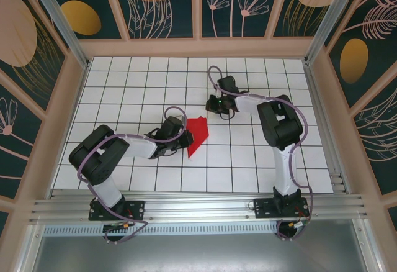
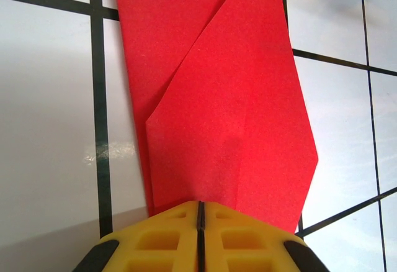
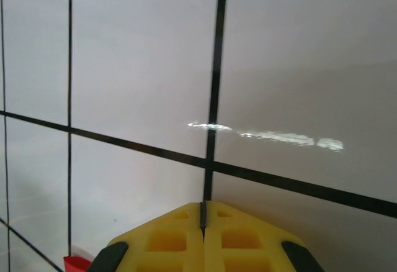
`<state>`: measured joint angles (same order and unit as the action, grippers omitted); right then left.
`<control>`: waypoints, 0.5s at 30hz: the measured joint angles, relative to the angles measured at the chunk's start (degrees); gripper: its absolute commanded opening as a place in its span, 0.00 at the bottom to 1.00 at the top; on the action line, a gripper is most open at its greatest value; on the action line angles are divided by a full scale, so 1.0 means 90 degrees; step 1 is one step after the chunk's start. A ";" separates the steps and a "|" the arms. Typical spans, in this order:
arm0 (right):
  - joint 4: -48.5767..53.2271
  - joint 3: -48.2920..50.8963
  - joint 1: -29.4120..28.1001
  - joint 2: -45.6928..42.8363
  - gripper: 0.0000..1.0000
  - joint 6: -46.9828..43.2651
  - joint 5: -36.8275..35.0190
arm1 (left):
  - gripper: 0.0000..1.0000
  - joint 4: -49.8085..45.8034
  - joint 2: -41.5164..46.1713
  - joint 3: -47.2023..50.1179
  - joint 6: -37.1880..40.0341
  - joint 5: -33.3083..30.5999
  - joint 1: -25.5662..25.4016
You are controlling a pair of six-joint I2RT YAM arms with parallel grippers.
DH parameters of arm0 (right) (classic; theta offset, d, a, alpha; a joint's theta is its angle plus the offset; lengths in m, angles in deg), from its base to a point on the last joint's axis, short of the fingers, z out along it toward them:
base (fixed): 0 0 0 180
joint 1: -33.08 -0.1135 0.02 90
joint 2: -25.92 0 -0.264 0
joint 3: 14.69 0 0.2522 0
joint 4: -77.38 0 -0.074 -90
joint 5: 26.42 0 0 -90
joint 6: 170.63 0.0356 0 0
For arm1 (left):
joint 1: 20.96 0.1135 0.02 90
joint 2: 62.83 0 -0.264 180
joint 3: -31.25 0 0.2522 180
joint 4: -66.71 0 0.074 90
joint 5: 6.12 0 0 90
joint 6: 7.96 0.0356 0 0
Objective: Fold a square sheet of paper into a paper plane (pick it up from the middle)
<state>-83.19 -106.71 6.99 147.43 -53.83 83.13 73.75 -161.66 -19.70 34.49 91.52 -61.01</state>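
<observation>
Left tool (image 2: pixel 200 213), slightly open, sits on near edge of red paper (image 2: pixel 229 117); right tool (image 3: pixel 203 208), closed, faces free tabletop (image 3: pixel 298 67).

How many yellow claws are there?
2. The left claw is slightly open, tips at the red paper's edge; the right claw is shut over white tiles beyond the paper.

Table (image 1: pixel 124 86): white glossy tiles, black grid lines; a glare streak (image 3: pixel 267 136) across one tile.
Wall panels (image 1: pixel 162 5): dark teal, pale leaf and flower outlines, ochre ovals; along far and side edges.
Rail (image 1: pixel 198 207): aluminium, along the table's near edge.
</observation>
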 measured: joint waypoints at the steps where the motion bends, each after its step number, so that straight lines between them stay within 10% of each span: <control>1: -0.0002 0.0044 -0.0019 -0.0053 0.06 0.0002 -0.0036 | 0.14 -0.0010 0.0012 -0.0005 0.0005 0.0002 0.0000; 15: -0.0129 0.1647 -0.1290 -0.1761 0.17 0.0248 -0.0243 | 0.40 -0.0979 0.1268 0.0032 -0.0223 -0.0080 0.0046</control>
<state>-84.35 -91.90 -4.61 131.58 -51.60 80.94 64.94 -150.25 -19.42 32.48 90.80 -60.60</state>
